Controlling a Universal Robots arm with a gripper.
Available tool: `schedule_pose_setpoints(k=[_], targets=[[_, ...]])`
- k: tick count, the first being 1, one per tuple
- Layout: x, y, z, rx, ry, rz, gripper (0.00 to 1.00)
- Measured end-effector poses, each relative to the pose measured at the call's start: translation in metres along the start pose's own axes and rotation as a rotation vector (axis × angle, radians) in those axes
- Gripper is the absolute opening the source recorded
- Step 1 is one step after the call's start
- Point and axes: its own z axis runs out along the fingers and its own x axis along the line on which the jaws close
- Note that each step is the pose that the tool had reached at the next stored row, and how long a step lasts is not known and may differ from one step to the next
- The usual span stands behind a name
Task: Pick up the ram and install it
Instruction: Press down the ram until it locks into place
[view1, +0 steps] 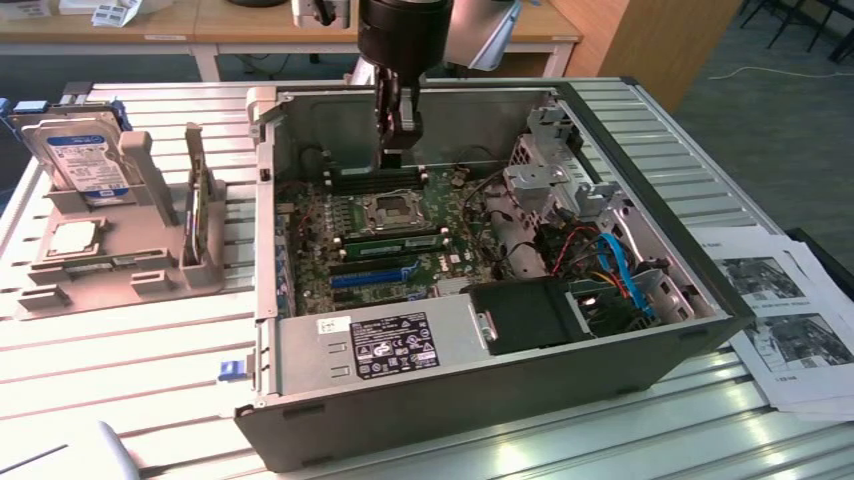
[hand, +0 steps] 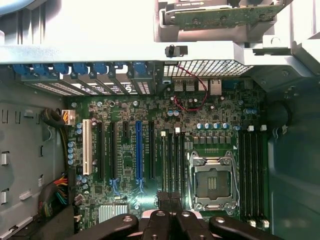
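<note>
The ram (hand: 225, 17) is a long green stick standing on edge in a grey stand (view1: 147, 270), outside the open computer case on the exterior view's left; there it appears as a low strip (view1: 204, 220) across the stand's front. My gripper (view1: 396, 158) hangs inside the case (view1: 694, 330) above the motherboard (hand: 125, 107), shut, with nothing visible between its dark fingertips (hand: 162, 201). In the wrist view the gripper (hand: 169, 200) sits over the black memory slots (hand: 172, 155) beside the CPU socket (hand: 212, 182). It is well apart from the ram.
A blue expansion slot (hand: 139, 150) lies further from the socket, and more black slots (hand: 252, 170) flank its other side. The stand also carries a hard drive (view1: 87, 160) and a chip (view1: 74, 238). Cables (view1: 607, 265) and a drive cage (view1: 547, 165) crowd the case's right. Papers (view1: 787, 330) lie beside it.
</note>
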Motion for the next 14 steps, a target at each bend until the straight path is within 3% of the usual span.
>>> schedule_pose_setpoints(k=[4,14], targets=[[0.0,0.0,0.0,-0.0001,-0.0007,0.022,0.1],[0.0,0.0,0.0002,-0.0013,-0.0067,0.203,0.1]])
